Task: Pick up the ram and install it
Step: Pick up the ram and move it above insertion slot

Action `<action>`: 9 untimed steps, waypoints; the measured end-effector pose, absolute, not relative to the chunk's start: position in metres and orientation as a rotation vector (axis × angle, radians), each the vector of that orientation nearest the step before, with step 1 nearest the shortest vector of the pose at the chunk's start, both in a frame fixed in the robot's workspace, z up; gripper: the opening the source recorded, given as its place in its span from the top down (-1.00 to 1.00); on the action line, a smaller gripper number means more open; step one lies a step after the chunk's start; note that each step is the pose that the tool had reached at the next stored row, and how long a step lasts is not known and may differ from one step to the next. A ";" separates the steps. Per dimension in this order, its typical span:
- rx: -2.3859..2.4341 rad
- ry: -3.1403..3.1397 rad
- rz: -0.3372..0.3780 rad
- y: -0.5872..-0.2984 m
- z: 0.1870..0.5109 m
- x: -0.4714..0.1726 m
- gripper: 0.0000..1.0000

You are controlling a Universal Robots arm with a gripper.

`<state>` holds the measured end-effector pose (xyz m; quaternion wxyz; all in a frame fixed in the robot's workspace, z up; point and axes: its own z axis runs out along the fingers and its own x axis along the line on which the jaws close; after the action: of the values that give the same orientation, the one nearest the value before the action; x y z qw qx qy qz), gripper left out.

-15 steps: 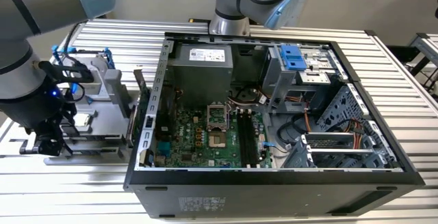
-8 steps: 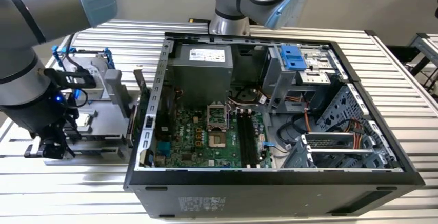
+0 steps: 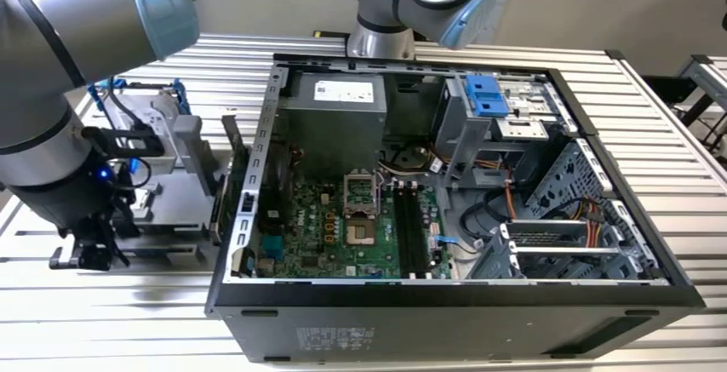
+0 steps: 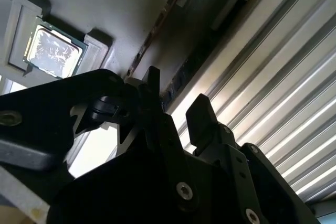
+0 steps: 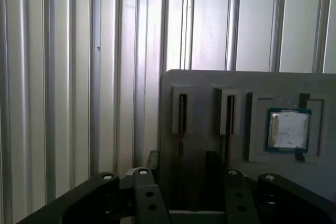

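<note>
One ram (image 5: 181, 124) stands edge-up in a tray (image 5: 205, 85) slot, its length lined up with the gap between the gripper's (image 5: 186, 184) spread, empty fingers.

- A white label (image 3: 344, 91) is seen on the power supply (image 3: 329, 134) inside the computer case (image 3: 455, 300); its print cannot be read.
- A patch of pale print (image 3: 335, 336) is carried on the case's dark outer wall; no word or number can be made out.
- Faint marks are seen on the square silver chip (image 5: 287, 129) (image 4: 52, 51) in both wrist views; nothing legible is shown.
</note>
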<state>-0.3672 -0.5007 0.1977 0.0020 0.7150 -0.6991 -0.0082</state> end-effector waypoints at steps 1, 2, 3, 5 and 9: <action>2.242 -2.195 -0.026 -0.501 0.196 -0.367 -1.00; 2.241 -2.196 -0.026 -0.501 0.195 -0.367 -1.00; 2.239 -2.198 -0.026 -0.501 0.194 -0.367 -1.00; 2.235 -2.202 -0.026 -0.500 0.192 -0.367 -1.00; 2.233 -2.203 -0.026 -0.500 0.190 -0.367 -1.00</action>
<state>-0.3673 -0.5004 0.1902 0.0021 0.7118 -0.7023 -0.0082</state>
